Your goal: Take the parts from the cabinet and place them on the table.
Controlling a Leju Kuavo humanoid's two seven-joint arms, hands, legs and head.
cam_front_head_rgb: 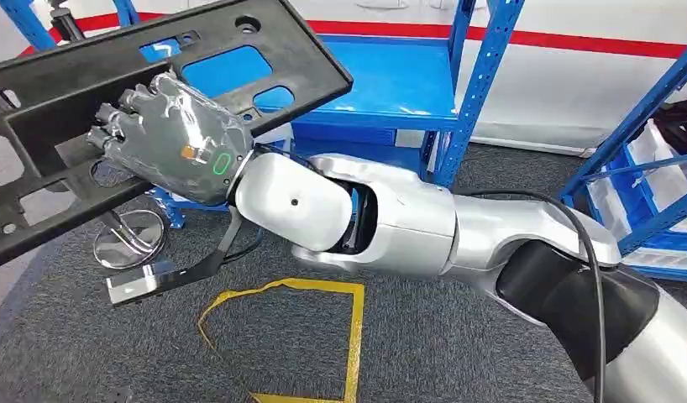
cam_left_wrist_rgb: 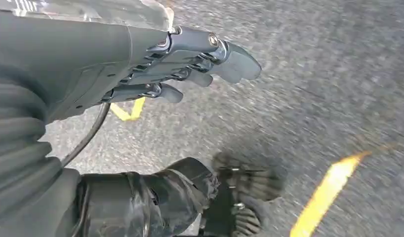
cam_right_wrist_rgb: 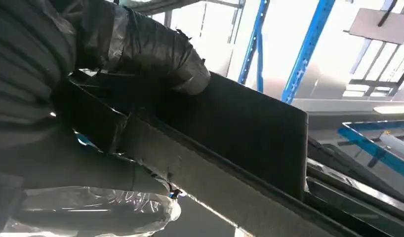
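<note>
Grey carpet floor (cam_front_head_rgb: pixel 458 336) with yellow tape outline (cam_front_head_rgb: pixel 323 290). Blue steel shelving rack (cam_front_head_rgb: pixel 483 84) ahead, another rack (cam_front_head_rgb: pixel 651 168) on the right. White wall (cam_front_head_rgb: pixel 575 92) with red stripe (cam_front_head_rgb: pixel 592 42). Chrome stool base (cam_front_head_rgb: pixel 128 237) left.

We see a black part (cam_front_head_rgb: pixel 88 75) with cut-outs showing blue through them, gripped by our grey right hand (cam_front_head_rgb: pixel 176 138), which bears a small green ring mark. Our arm (cam_front_head_rgb: pixel 382 218) is silver with black joints. The shelving (cam_front_head_rgb: pixel 483 67) is bright blue, the wall (cam_front_head_rgb: pixel 575 75) white with a red stripe. The floor (cam_front_head_rgb: pixel 458 336) is speckled dark grey, marked with yellow tape (cam_front_head_rgb: pixel 354 336). Our left hand (cam_left_wrist_rgb: pixel 190 59) is grey with darker fingers.
</note>
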